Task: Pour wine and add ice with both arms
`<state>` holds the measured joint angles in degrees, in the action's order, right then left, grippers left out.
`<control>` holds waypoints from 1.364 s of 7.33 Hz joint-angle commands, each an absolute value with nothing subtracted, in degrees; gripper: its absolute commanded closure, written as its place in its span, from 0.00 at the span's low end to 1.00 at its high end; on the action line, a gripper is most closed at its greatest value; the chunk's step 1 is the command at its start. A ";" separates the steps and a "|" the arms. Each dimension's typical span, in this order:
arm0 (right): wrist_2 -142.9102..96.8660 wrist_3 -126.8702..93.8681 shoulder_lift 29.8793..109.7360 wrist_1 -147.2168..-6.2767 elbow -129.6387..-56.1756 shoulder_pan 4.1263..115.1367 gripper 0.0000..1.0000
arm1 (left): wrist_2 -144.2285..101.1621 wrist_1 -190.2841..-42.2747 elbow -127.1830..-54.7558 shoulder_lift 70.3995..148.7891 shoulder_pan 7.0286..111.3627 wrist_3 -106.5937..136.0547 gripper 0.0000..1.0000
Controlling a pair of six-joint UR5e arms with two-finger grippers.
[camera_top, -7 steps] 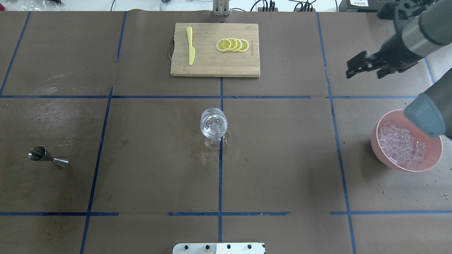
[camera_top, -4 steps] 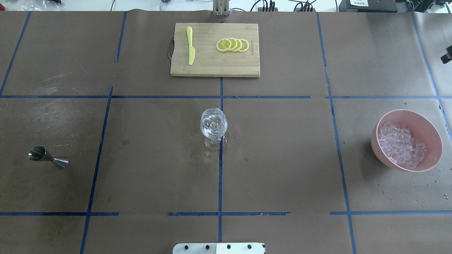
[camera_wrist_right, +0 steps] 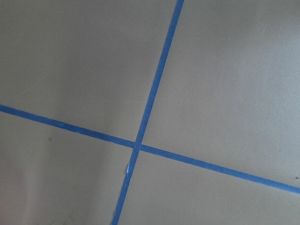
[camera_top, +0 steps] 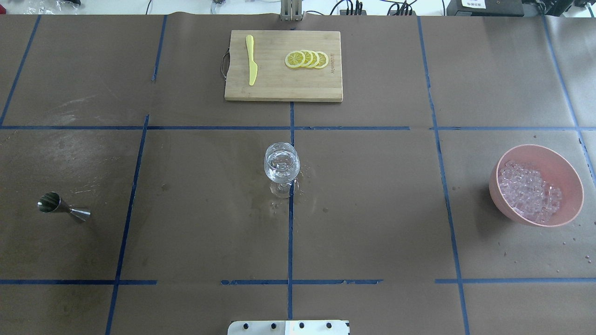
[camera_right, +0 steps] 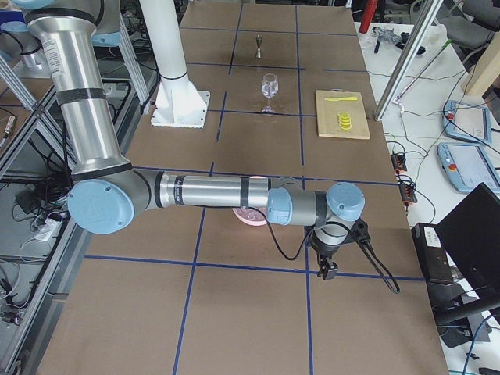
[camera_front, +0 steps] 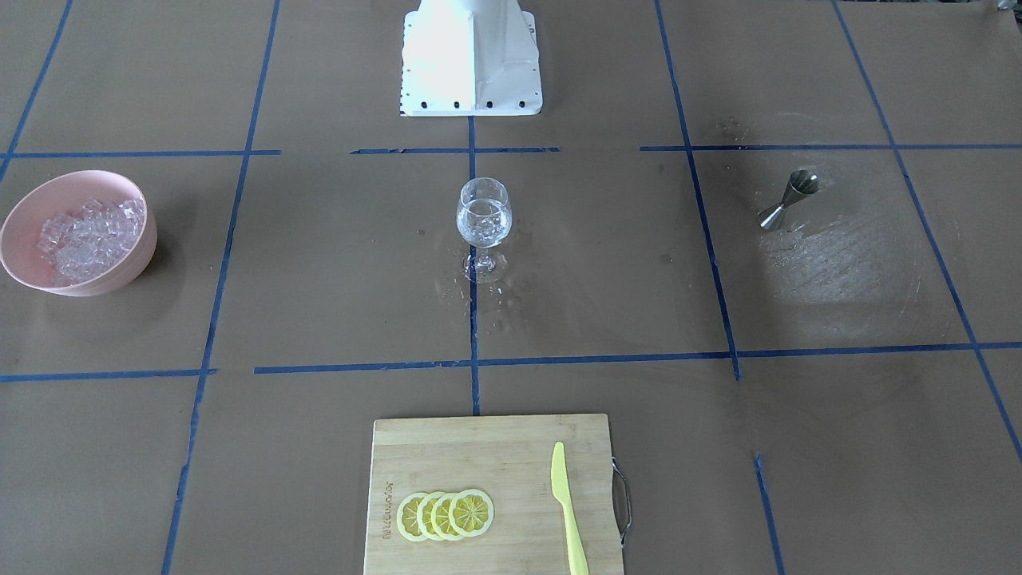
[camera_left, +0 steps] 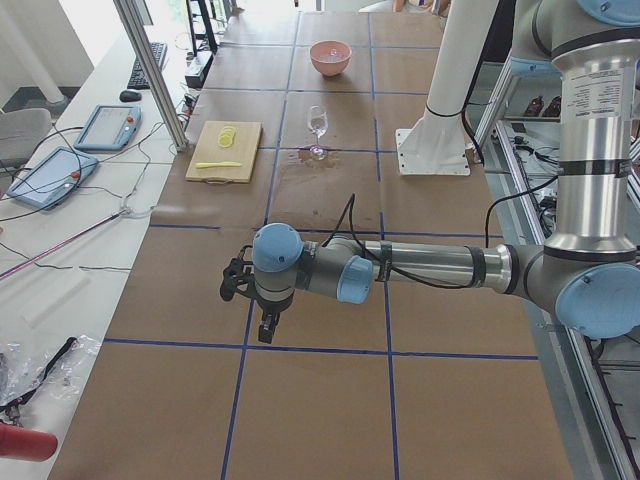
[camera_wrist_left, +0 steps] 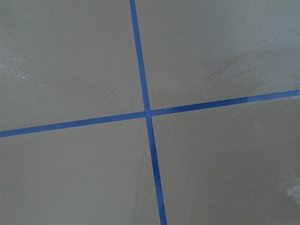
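A wine glass stands at the table's middle, also in the front view. It holds the wine, nearly colourless, with a few clear bits of ice in it. The ice is heaped in a pink bowl at the right. A steel jigger stands at the left. Both arms are outside the overhead view. My left gripper points down over bare table in the left side view. My right gripper does the same in the right side view. I cannot tell whether either is open.
A wooden cutting board at the far middle carries lemon slices and a yellow knife. Wet marks lie around the glass's foot. The white base stands at the near edge. Each wrist view shows only brown paper and blue tape.
The right arm and gripper, over the far right corner and the bowl one second ago, have swung out of the overhead view to the right. Nothing on the table has moved.
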<state>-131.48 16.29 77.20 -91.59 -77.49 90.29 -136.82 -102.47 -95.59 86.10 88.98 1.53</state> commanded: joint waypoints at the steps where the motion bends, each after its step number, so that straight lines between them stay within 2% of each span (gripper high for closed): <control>1: -131.57 15.47 76.91 -91.23 -77.08 90.44 0.00 | -137.02 -102.40 -97.62 85.87 89.12 1.32 0.00; 8: -138.41 10.46 74.01 -91.32 -77.96 89.47 0.00 | -136.41 -101.26 -98.17 85.43 88.24 1.14 0.00; 9: -137.82 10.46 72.52 -91.67 -77.44 89.21 0.00 | -136.41 -97.86 -98.00 86.21 87.11 1.14 0.00; 10: -137.46 10.37 71.81 -91.84 -77.43 88.60 0.00 | -136.41 -90.34 -97.48 91.01 86.84 1.14 0.00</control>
